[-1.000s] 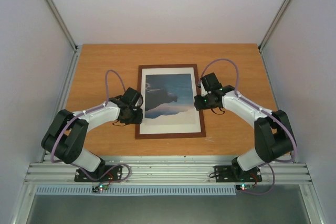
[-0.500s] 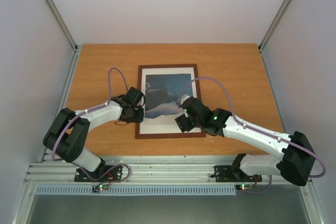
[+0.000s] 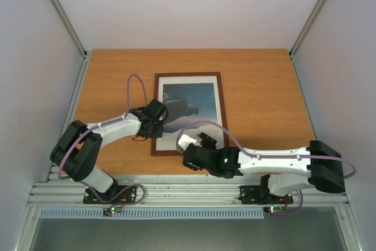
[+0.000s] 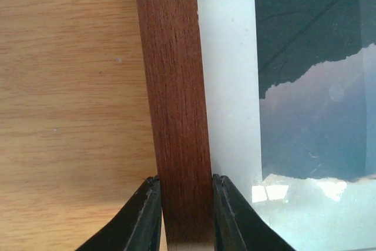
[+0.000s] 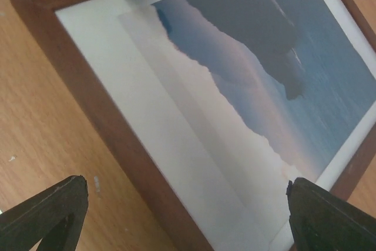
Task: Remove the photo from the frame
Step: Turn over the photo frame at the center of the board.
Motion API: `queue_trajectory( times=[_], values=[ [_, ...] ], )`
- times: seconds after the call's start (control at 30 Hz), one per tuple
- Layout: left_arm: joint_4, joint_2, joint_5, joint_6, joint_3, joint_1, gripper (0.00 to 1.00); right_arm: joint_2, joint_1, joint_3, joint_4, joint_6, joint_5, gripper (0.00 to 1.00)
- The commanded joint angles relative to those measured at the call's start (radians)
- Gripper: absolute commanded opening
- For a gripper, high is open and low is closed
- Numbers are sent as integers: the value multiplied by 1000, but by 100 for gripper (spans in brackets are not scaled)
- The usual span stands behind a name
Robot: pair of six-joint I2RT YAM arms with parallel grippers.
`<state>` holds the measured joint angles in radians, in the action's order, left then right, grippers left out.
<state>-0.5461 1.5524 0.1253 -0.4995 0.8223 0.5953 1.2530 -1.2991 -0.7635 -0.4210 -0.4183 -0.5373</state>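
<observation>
A thin reddish-brown wooden picture frame lay flat on the orange-brown wooden bench, left pincer gripping its left rail, right pincer spread wide above its near edge; bare bench stretched right and beyond.

The frame lies flat on the table.

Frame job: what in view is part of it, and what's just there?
Part of the job: frame; photo; left gripper, jaws astride the frame's left rail; right gripper, open above the frame's near corner.
Just there: mat around the photo; table.
</observation>
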Motion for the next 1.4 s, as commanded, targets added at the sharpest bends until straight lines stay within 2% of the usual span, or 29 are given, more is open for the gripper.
queue_trajectory(
  times=[0.0,0.07,0.2,0.33,0.47,0.67,0.9,1.13,1.37],
  values=[
    [-66,-64,46,37,21,15,1,89,-86,19,121,-85,-137,93],
    [-68,-90,47,39,22,14,1,126,-144,36,206,-135,-182,93],
    [-76,-133,43,35,23,15,0,215,-191,2,200,-122,-178,92],
    [-85,-188,44,28,17,14,1,294,-251,-7,269,-172,-266,98],
    [-104,-228,50,20,23,15,1,374,-283,-47,281,-196,-372,98],
    [-110,-254,32,6,34,14,1,465,-285,-85,330,-231,-504,98],
    [-102,-265,9,-15,34,15,0,581,-273,-162,296,-207,-611,97],
    [-99,-294,-3,-31,15,15,1,618,-226,-208,171,-88,-628,93],
    [-104,-326,-14,-36,7,15,1,646,-196,-222,122,-58,-629,83]
  ],
)
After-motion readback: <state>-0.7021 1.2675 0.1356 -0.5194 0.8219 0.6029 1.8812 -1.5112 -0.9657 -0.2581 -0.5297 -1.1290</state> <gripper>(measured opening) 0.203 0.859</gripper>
